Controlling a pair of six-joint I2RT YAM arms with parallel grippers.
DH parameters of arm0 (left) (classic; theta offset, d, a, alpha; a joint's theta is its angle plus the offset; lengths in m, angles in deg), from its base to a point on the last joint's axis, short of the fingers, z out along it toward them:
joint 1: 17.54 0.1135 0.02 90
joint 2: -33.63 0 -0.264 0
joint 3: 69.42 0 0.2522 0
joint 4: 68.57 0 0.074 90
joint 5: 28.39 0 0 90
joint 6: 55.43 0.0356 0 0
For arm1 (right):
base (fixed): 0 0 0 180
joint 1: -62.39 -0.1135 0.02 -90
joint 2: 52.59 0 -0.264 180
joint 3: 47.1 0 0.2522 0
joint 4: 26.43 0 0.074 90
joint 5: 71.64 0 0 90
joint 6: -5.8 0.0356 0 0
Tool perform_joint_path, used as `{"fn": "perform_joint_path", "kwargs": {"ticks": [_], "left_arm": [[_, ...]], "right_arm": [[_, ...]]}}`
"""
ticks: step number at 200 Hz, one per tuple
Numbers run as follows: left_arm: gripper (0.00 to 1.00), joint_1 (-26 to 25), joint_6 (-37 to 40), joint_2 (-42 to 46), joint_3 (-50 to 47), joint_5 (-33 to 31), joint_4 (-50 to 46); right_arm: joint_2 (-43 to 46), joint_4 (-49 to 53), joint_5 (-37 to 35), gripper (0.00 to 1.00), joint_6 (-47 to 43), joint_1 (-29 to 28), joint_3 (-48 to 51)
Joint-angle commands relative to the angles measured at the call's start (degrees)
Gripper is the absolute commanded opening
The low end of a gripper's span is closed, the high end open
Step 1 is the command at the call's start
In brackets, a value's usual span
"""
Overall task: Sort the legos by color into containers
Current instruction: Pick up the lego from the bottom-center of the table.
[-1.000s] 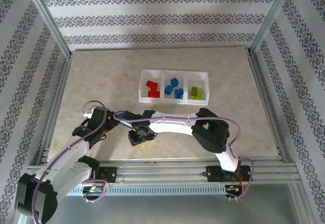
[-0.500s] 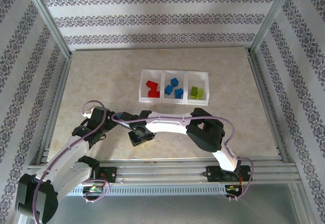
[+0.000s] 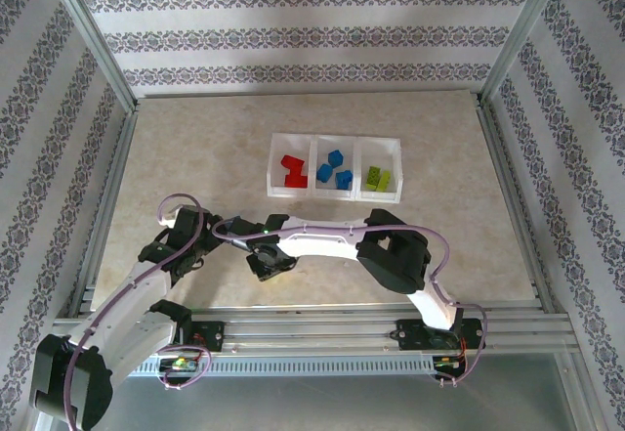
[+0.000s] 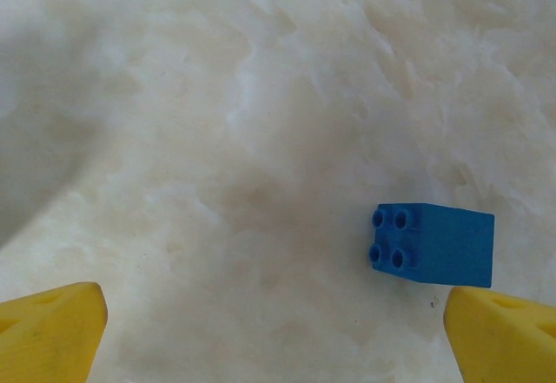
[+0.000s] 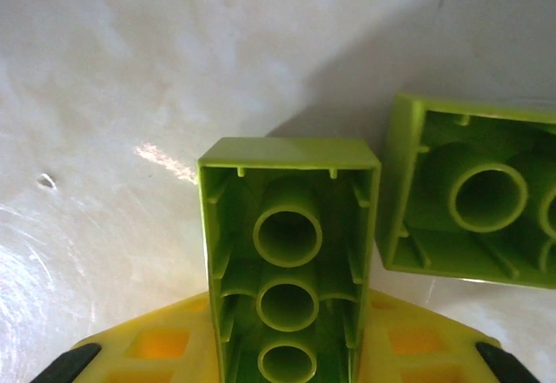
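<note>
On beige marbled tabletop (image 3: 195,157), clamping right gripper (image 5: 287,353) on a lime brick (image 5: 287,218) (a second lime brick (image 5: 478,201) just beside it), holding left gripper (image 4: 278,331) wide apart by a blue brick (image 4: 434,246); likely needing next a lift and carry to the tray's (image 3: 356,162) green compartment.

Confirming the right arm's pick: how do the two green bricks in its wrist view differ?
The gripped brick sits between the right gripper's fingers; the loose brick lies free on the table beside it. The gripped brick runs lengthwise along the fingers; the loose brick lies crosswise, partly out of frame. Both are lime green, hollow undersides facing the camera.
</note>
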Motion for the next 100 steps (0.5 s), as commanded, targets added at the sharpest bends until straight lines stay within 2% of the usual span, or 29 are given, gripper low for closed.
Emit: {"fn": "perform_joint_path", "kwargs": {"ticks": [1,48,100], "left_arm": [[1.0,0.9,-0.4,0.7,-0.9,0.2,0.9],[1.0,1.1,-0.5,1.4,-1.4,0.3,1.2],[1.0,1.5,-0.3,1.7,-1.5,0.7,1.3]], "right_arm": [[4.2,1.8,-3.3,0.22,-1.0,0.2,-0.6],[10.5,0.3,-4.1,0.19,-0.3,3.5,3.2],[18.6,0.4,-9.8,0.19,-1.4,9.2,7.0]]}}
